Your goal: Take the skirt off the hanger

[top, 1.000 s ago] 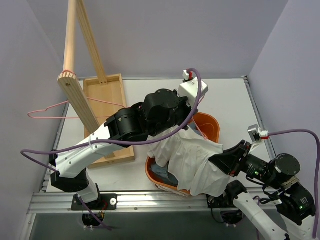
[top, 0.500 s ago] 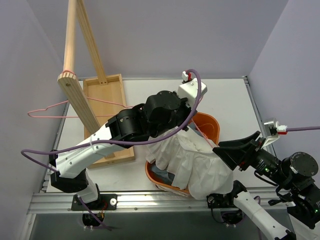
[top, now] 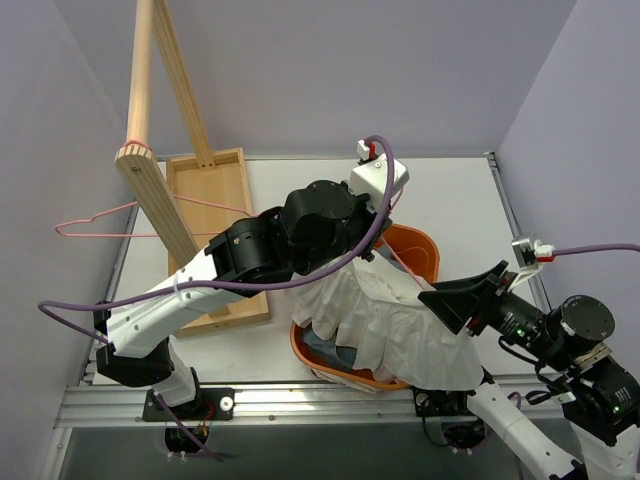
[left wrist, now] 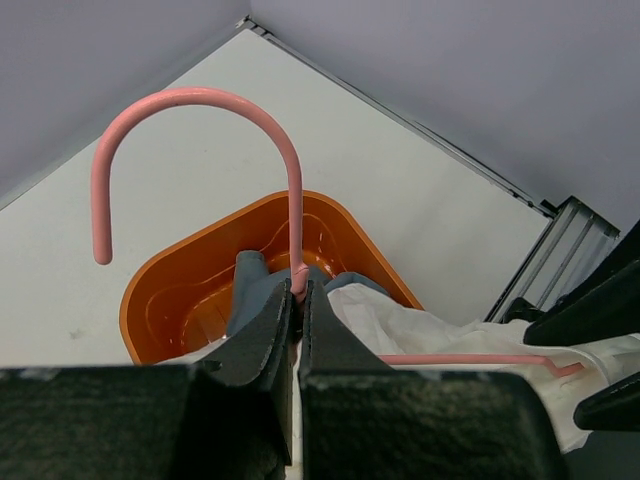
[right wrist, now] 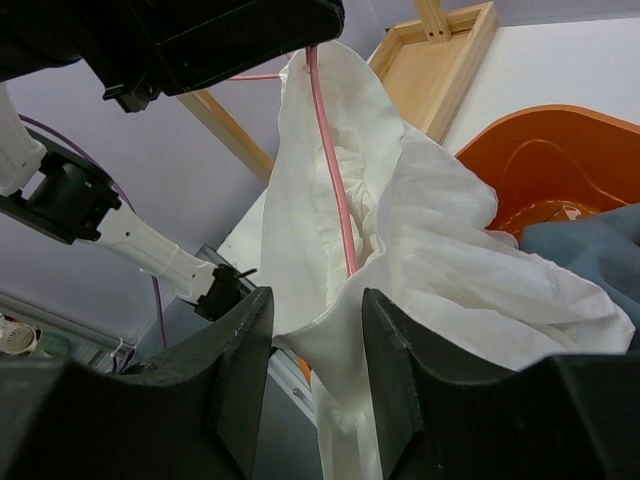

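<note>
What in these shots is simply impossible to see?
Top view: the left arm hides part of the hanger it holds.
Left wrist view: the gripper's own jaws hide much of the skirt.
Right wrist view: cloth fills the right gripper's gap; whether its jaws pinch it is unclear.

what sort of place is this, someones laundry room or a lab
Most likely a robot lab test cell, not a home: two arms are bolted to a metal rail at the edge of a small white table boxed in by plain walls, with a wooden rack and orange basket.
</note>
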